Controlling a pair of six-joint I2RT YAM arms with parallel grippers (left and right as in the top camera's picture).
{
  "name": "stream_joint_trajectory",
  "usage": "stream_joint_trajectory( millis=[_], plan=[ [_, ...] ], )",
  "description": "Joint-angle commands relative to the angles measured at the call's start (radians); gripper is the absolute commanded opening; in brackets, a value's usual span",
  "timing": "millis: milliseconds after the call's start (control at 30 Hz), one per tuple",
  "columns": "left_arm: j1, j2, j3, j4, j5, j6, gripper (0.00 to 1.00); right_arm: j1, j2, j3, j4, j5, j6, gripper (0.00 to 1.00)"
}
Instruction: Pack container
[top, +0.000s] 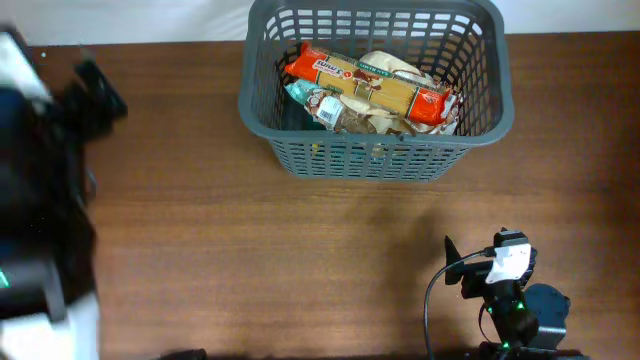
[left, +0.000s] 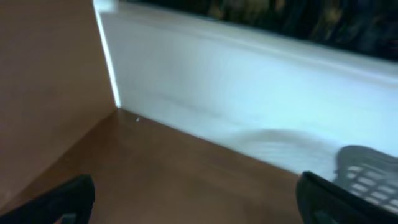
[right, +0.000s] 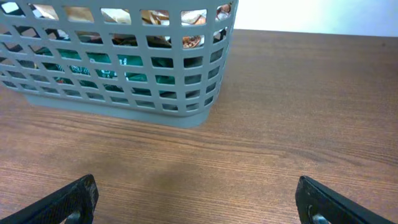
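A large grey latticed container (top: 372, 158) stands at the far side of a brown wooden bench (top: 250, 250), a little right of centre, its back rim close to the white wall behind. It is loaded. A long packet of spaghetti (top: 365, 78) with red ends lies slantwise across the top of the heap, a teal packet (top: 298, 94) shows beneath its left end, and a crumpled clear wrapper (top: 372, 120) sits against the near wall.

The right arm (top: 508, 295) is at the near edge of the bench, well apart from the container and in front of its right corner. The right arm's jaws stand wide apart and hold nothing, one dark fingertip (right: 69, 199) in each lower corner of the wrist view, bare wood between them.

The left arm (top: 45, 200) is a dark blur at the left edge of the overhead view. The left arm's jaws are also spread wide and empty, fingertips (left: 65, 200) over bare bench, facing the white wall (left: 249, 93), with a corner of the container just visible at far right.
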Motion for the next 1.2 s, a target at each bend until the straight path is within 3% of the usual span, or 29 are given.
stream_joint_trajectory(
  millis=[0,300,467,833,1167],
  plan=[
    [-0.047,-0.194,-0.264,0.077,-0.053,-0.008,0.99,0.007,-0.008,-0.008,0.003,-0.008,0.009,0.99],
    [-0.082,-0.736,-0.865,0.22,-0.068,-0.009,0.99,0.007,-0.008,-0.008,0.003,-0.008,0.008,0.99],
    [-0.082,-0.914,-1.089,0.301,-0.068,-0.009,0.99,0.007,-0.008,-0.008,0.003,-0.008,0.008,0.99],
    [-0.102,-0.985,-1.331,0.506,-0.053,-0.01,0.99,0.007,-0.008,-0.008,0.003,-0.007,0.009,0.99],
    [-0.127,-0.986,-1.444,0.511,-0.053,-0.01,0.99,0.007,-0.008,-0.008,0.003,-0.007,0.008,0.99]
  ],
)
